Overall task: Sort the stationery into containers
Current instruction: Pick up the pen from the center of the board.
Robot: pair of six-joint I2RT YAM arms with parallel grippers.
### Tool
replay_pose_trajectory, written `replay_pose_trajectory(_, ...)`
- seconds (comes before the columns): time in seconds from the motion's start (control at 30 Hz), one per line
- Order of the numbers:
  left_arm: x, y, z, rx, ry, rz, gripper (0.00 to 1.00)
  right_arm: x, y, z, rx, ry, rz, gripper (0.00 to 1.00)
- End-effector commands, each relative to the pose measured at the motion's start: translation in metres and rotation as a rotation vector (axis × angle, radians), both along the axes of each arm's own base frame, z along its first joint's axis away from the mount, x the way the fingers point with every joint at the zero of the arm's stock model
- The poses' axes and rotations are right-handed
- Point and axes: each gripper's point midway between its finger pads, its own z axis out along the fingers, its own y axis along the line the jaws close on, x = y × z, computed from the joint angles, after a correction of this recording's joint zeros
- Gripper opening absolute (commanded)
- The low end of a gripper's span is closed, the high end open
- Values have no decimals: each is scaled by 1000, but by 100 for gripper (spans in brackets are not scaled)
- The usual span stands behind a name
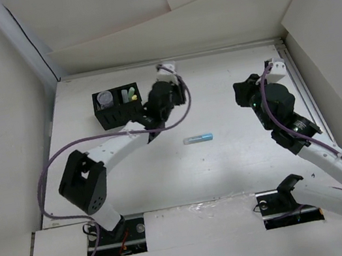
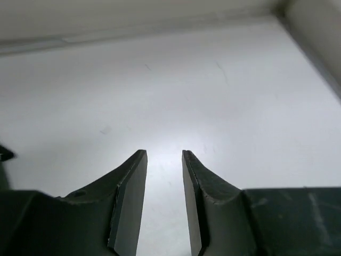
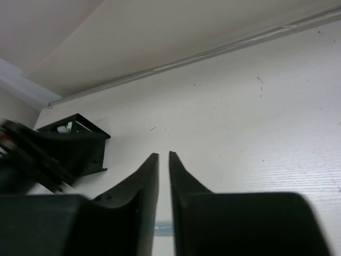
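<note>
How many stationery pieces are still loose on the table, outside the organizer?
1: the clear stick with a blue end lies on the table between the arms, right of the black organizer. Others may hide behind the arms.

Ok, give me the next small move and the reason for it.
Probably bring the left gripper down over the clear stick with the blue end. It is the only piece on the table; the rest sit in the organizer. Both grippers are empty.
</note>
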Motion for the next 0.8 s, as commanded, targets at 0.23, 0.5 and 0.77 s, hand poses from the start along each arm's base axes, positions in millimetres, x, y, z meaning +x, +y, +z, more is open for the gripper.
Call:
replay_pose_trajectory(0.23,-80,-92,-127,334,205,-467,59,0,-9,21,33,-61,-31,51)
replay_pose_trajectory(0.5,-97,-93,-167,424,268,-535,61,0,-9,21,33,-61,-32,56)
replay_pose_trajectory(0.77,-115,-99,-184,484,300,-603,61,0,-9,21,33,-61,-32,58)
